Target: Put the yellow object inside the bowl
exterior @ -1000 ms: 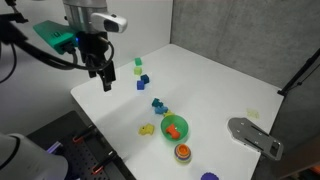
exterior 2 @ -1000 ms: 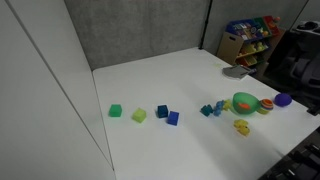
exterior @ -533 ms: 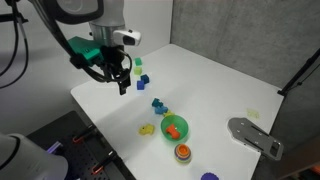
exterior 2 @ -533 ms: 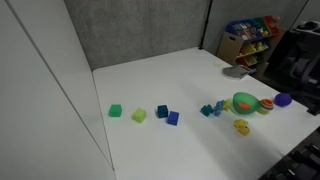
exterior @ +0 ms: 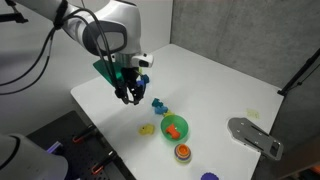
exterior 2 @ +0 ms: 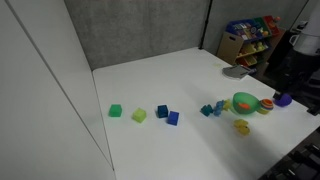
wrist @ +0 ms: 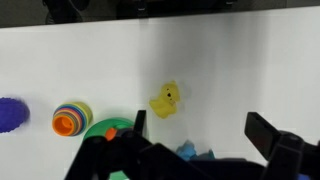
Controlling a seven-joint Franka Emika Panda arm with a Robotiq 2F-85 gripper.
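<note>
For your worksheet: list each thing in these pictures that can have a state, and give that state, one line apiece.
End effector: open, empty, above the table.
Yellow object: lying flat on the table, outside the bowl, not gripped.
Bowl: upright on the table, yellow object not in it.
Yellow-green cube: resting on the table, far from the bowl.
</note>
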